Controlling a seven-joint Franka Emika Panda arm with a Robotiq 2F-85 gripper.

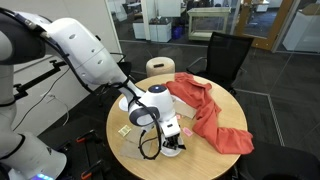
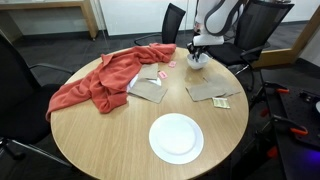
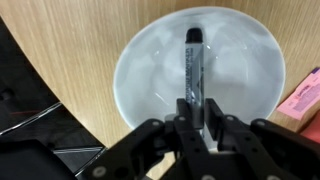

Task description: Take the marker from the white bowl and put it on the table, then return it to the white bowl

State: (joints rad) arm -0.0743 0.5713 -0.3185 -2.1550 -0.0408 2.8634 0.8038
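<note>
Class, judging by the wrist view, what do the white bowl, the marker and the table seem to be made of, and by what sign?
The white bowl: probably glazed ceramic or glossy plastic; soft sheen on smooth white. The marker: likely plastic, glossy silver with a black end; a light streak along the barrel. The table: wood or wood-look laminate, matte; fine grain lines.

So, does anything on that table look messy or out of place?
Mostly the red cloth: it lies crumpled in a heap across the table, one end reaching the edge. The marker lies flat in the white bowl, and nothing looks spilled or broken.
</note>
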